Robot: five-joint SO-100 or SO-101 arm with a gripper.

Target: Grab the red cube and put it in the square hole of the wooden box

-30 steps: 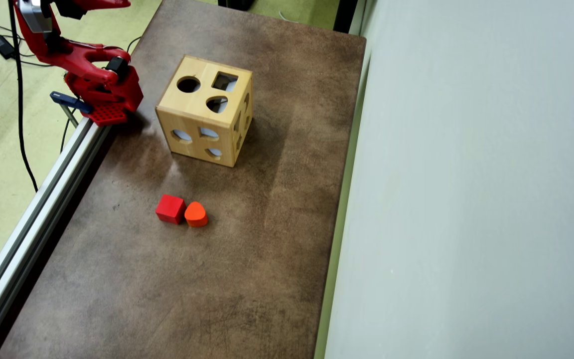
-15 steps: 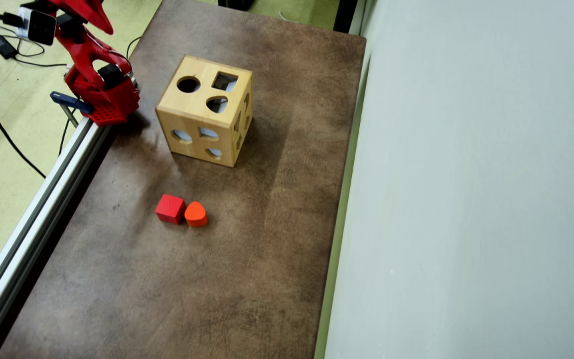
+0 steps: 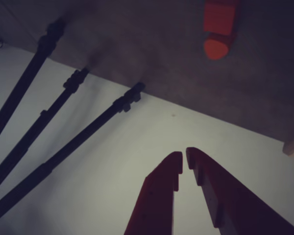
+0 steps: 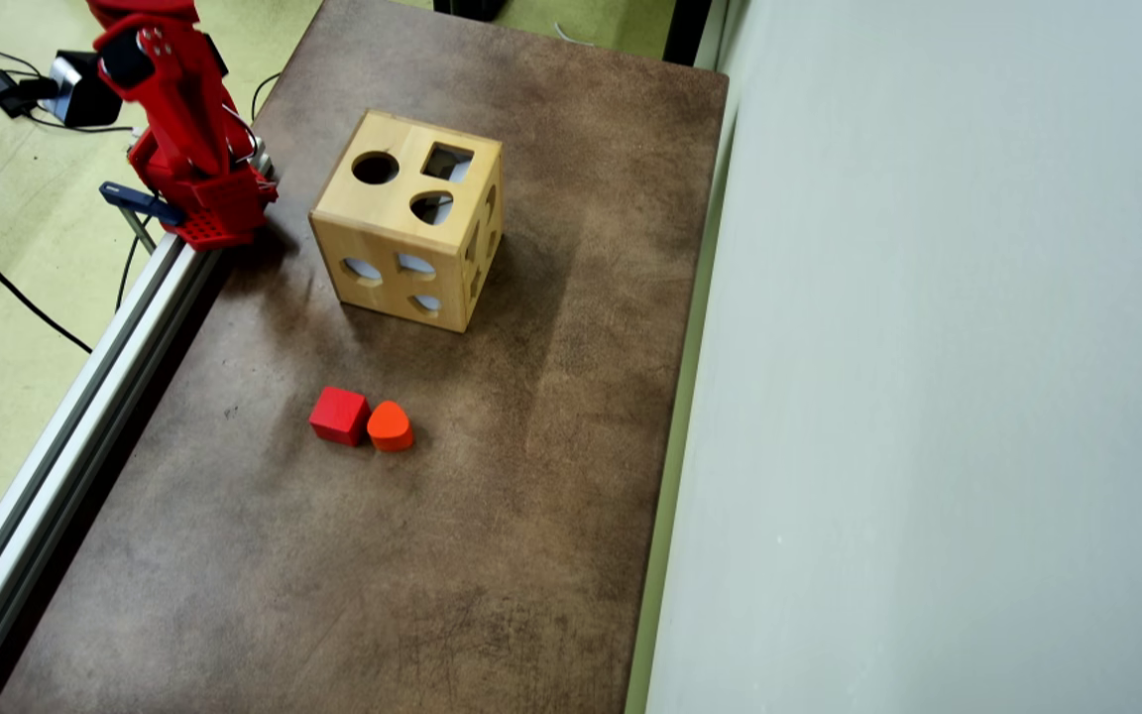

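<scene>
Two red fingers of tool [image 3: 184, 155] nearly pressed together, holding nothing; red cube [image 4: 339, 415] well apart.

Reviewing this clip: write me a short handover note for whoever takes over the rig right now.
Gripper: empty, fingertips nearly together with only a thin gap, pointed out past the far table edge in the wrist view; the arm is folded back at the table's top-left corner in the overhead view.
Red cube: on the brown table, touching or nearly touching an orange rounded block on its right.
Wooden box: upright behind them, square hole in the top face at the far right.
Done: nothing yet.
Left: reach the cube, grasp it without dragging the orange block, drop it through the square hole.
</scene>
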